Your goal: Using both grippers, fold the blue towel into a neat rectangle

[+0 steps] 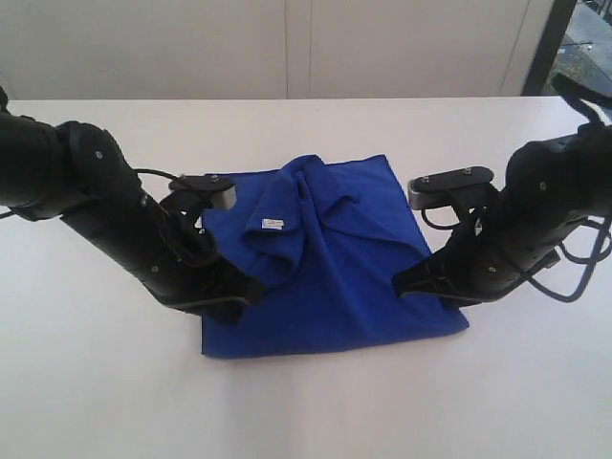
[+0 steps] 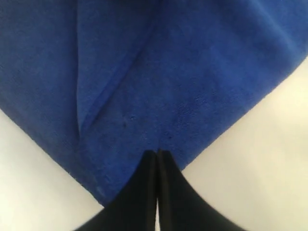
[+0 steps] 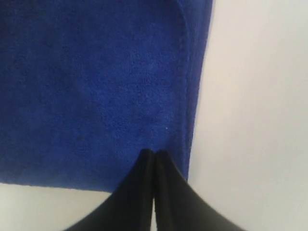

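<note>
Blue towel [image 1: 344,268] edges — white table [image 1: 306,411] beyond

The towel [image 1: 335,258] is a deep, even royal blue with no pattern, its pile faintly speckled up close. A small label [image 1: 273,225] on it is white. The bench [image 1: 306,411] is plain white. The left pincer [image 1: 251,292] and right pincer [image 1: 401,282] are matt black, and each arm's plate [image 1: 218,194] is silver-grey. The wall [image 1: 191,48] is off-white.

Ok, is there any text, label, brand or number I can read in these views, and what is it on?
White label on the blue towel: faint print, too small and blurred to read.
Nothing else in any view carries readable text.
</note>
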Controlling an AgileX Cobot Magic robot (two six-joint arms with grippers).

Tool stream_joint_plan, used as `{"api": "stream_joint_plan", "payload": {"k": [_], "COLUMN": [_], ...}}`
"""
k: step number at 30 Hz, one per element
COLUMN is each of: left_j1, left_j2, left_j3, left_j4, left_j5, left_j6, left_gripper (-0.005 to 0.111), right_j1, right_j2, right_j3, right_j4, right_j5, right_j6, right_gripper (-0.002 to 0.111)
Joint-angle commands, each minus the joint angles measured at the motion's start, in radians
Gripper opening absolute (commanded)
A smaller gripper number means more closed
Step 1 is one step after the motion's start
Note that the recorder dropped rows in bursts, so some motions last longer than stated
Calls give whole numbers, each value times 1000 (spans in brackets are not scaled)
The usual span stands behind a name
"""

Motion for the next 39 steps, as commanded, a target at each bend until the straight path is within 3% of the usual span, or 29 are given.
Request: {"api": "stream_joint_plan", "payload": {"k": [1,27,39], "left_j1": [-6,-6,-6], "left_j2": [33,69,69], "left_j3": [7,16,16], "left_j4": [-12,173,180], "left_j5": [20,100,111], "left_j6": [1,-1,1], "left_gripper": [0,0,0], "right_j1": [4,4,4], "right_j2": [46,77,77], "right_j3": [6,6,6], "right_j4": [2,-6,-10], "right_j5": [-12,19,71], "right_j6": [-6,47,47], "right_gripper": [0,0,0]}}
